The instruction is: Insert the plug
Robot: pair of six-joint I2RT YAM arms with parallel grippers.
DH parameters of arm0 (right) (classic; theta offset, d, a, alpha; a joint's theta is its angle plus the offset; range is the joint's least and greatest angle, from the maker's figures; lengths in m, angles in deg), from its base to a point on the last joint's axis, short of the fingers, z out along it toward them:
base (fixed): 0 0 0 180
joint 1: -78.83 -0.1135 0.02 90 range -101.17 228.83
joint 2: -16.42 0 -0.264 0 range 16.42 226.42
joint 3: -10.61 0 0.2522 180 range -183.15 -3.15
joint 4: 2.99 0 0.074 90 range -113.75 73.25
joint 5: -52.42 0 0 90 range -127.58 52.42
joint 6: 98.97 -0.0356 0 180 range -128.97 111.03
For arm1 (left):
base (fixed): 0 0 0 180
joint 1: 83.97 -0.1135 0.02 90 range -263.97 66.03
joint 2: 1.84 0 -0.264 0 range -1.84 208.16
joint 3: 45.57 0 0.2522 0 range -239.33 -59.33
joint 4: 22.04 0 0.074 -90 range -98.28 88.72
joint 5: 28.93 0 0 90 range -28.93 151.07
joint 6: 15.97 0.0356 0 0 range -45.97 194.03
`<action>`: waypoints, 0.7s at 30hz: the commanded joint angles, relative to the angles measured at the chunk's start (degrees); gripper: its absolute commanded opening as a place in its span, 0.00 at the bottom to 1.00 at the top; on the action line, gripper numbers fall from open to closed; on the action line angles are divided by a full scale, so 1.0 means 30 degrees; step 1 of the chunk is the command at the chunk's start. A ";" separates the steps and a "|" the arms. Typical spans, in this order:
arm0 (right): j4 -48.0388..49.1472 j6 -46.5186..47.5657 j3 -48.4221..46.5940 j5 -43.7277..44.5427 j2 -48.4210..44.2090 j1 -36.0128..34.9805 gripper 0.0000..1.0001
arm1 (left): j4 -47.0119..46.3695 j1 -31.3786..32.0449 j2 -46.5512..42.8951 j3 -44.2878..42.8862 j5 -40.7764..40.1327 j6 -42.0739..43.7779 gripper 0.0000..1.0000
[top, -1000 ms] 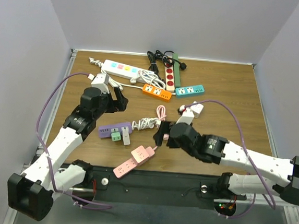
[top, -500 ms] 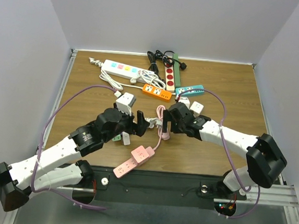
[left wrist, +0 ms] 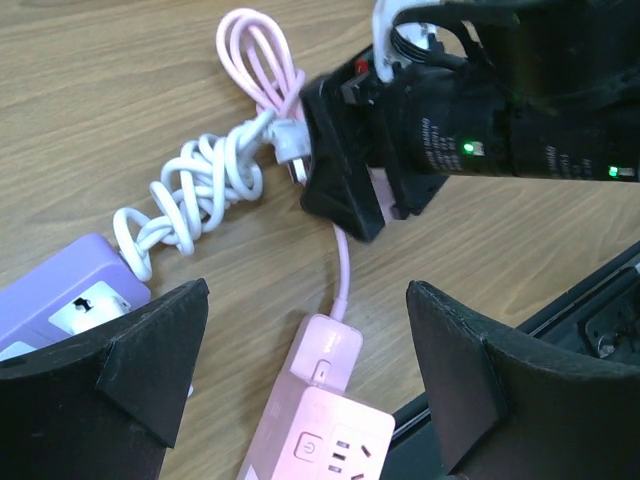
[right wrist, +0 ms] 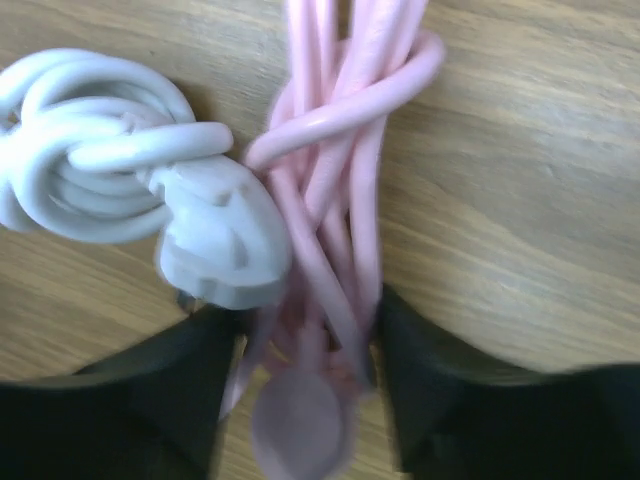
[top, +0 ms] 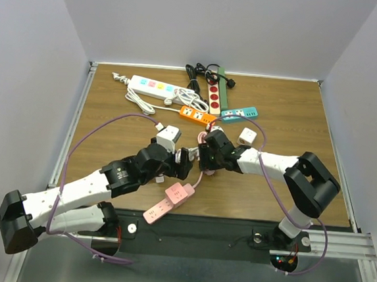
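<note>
Pink power strip (left wrist: 322, 395), power-symbol button (left wrist: 309, 447)

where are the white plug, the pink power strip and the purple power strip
white plug (right wrist: 215, 250): right wrist view, plug body
pink power strip (left wrist: 320, 410): left wrist view, top face
purple power strip (left wrist: 45, 285): left wrist view, top face
</note>
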 commanded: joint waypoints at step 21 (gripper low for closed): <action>0.0461 0.2181 -0.6379 -0.0378 0.5445 0.4478 0.00 | 0.0698 0.1539 0.3989 -0.1314 -0.2877 0.0493 0.94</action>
